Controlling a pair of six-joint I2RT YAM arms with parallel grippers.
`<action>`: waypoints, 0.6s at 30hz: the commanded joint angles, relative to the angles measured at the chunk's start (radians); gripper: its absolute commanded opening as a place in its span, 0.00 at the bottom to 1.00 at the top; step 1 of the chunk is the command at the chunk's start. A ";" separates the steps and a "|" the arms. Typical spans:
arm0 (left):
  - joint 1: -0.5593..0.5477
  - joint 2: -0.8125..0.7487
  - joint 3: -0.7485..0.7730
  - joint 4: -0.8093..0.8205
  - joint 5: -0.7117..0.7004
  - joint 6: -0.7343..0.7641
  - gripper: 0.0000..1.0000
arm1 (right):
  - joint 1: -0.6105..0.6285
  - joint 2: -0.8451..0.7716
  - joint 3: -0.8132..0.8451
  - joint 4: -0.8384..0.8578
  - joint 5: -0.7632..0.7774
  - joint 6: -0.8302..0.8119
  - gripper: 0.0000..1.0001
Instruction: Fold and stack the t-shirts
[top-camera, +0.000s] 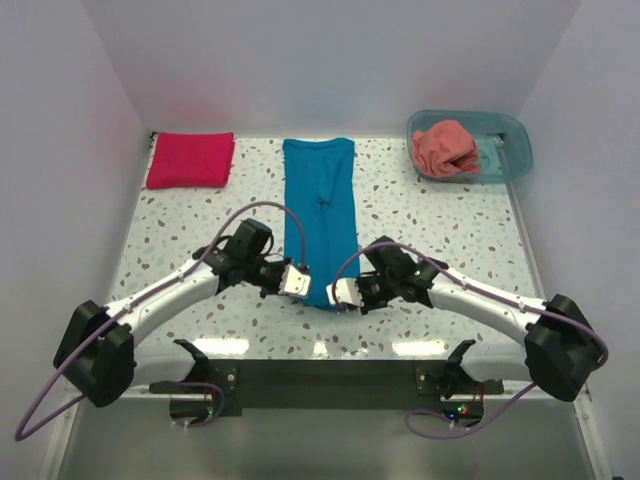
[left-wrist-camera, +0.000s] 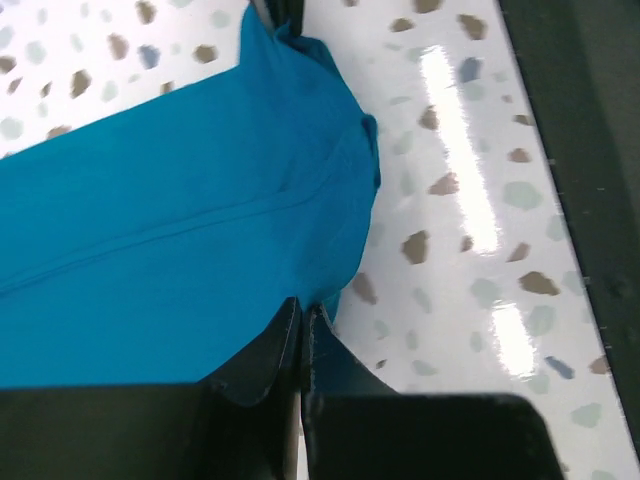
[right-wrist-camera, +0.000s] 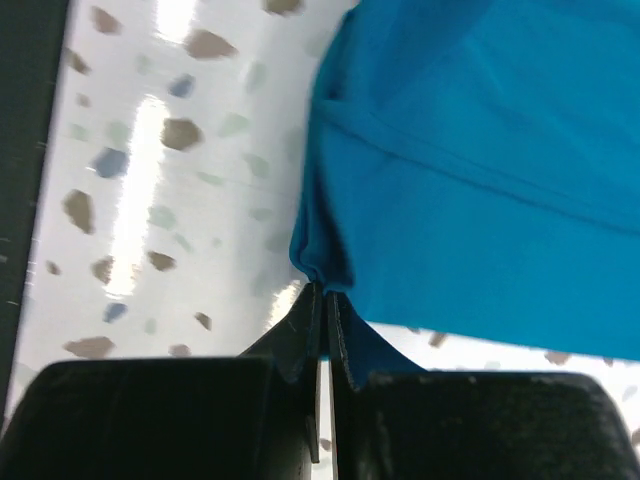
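Note:
A teal-blue t-shirt (top-camera: 320, 215) lies folded into a long strip down the middle of the table. My left gripper (top-camera: 300, 283) is shut on its near left corner (left-wrist-camera: 330, 290). My right gripper (top-camera: 341, 295) is shut on its near right corner (right-wrist-camera: 325, 270). Both jaws pinch the cloth at the strip's near end, a little above the table. A crimson-magenta t-shirt (top-camera: 191, 159) lies folded at the far left. A salmon-coral t-shirt (top-camera: 446, 147) lies crumpled in the tub.
A translucent teal plastic tub (top-camera: 505, 150) stands at the far right corner. The table's dark front edge (top-camera: 320, 385) runs a little nearer than the gripped end of the shirt. White walls close in the left, back and right sides.

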 joint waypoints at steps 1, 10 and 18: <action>0.093 0.103 0.141 -0.072 0.069 0.054 0.00 | -0.101 0.069 0.113 -0.012 -0.068 -0.058 0.00; 0.232 0.332 0.327 -0.032 0.088 0.139 0.00 | -0.244 0.313 0.334 0.025 -0.112 -0.175 0.00; 0.317 0.536 0.527 -0.029 0.093 0.211 0.00 | -0.330 0.486 0.524 0.001 -0.138 -0.255 0.00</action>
